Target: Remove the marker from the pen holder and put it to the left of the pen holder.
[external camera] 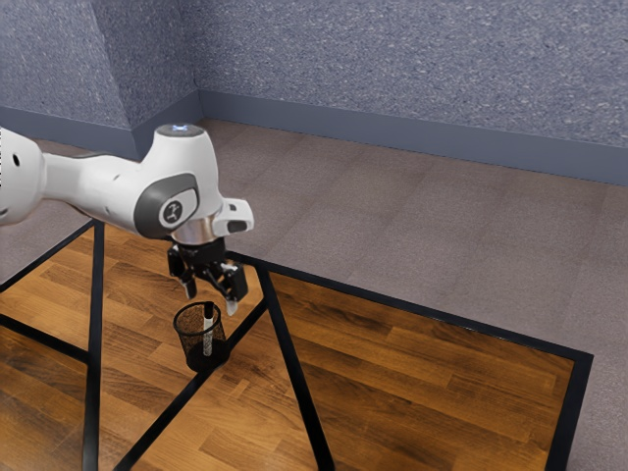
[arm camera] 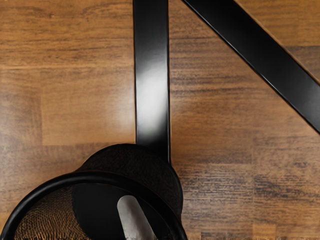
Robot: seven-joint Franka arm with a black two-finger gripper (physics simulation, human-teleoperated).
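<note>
1. Our jaws stand spread with nothing between them, just above the pen holder [external camera: 187,347] and, in the exterior view, slightly to the far side of its mouth.
2. The marker [external camera: 208,312] is upright with a slight lean inside the pen holder, its upper end near the rim. The grasp, the lift and the placing are all left for us to do; we judge ourselves to be at the approach.
3. The rim is the first edge to mind: one finger likely has to go down inside it or close above it, and we want a straight lift so the marker clears the mesh before any sideways move.
4. Beside the pen holder's base runs a black strip [arm camera: 152,95]; we would rather lay the marker on plain wood, in case it rocks there.
5. Taking left as our own, we would set down toward the back frame [external camera: 422,308] of the table [external camera: 392,378]. Wood lies open between, but we should stay well inside that edge, because the floor [external camera: 392,235] lies beyond it.
</note>
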